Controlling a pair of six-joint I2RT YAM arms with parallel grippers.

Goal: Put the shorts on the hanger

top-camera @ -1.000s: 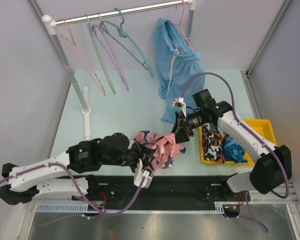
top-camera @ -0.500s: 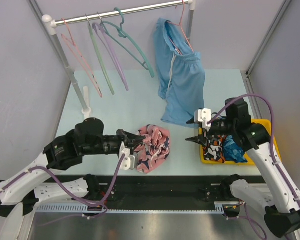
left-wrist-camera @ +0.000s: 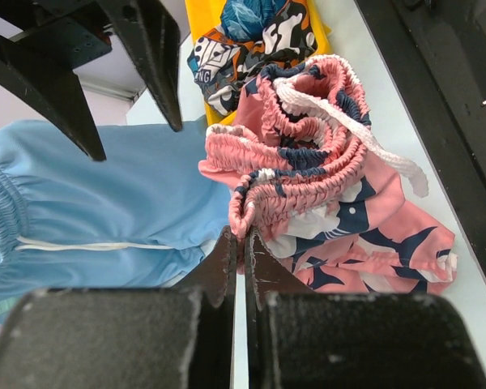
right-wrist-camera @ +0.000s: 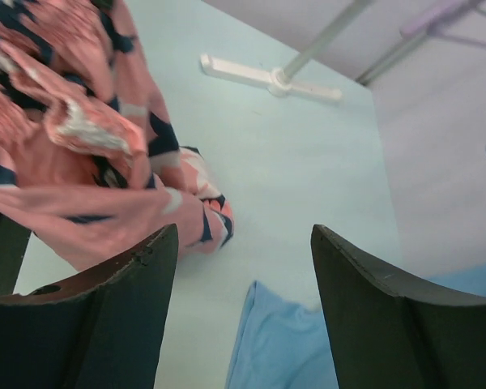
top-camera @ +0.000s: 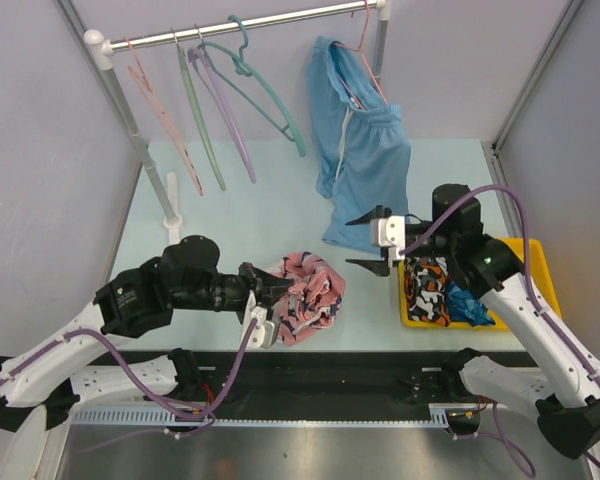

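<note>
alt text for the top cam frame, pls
Left gripper pinches the edge of the bunched pink shorts above the table; right gripper hangs open just right of them, beside a yellow bin. Behind, the teal hanger hangs empty on the rail, left of hung blue shorts.

Lab cell; panel walls (top-camera: pixel 30 150); garment rail (top-camera: pixel 280 18)

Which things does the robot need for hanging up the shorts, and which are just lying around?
For the job: pink printed shorts, teal hanger.
Just there: blue shorts, yellow tray, patterned clothes, pink hanger, purple hanger, pale green hanger.
</note>
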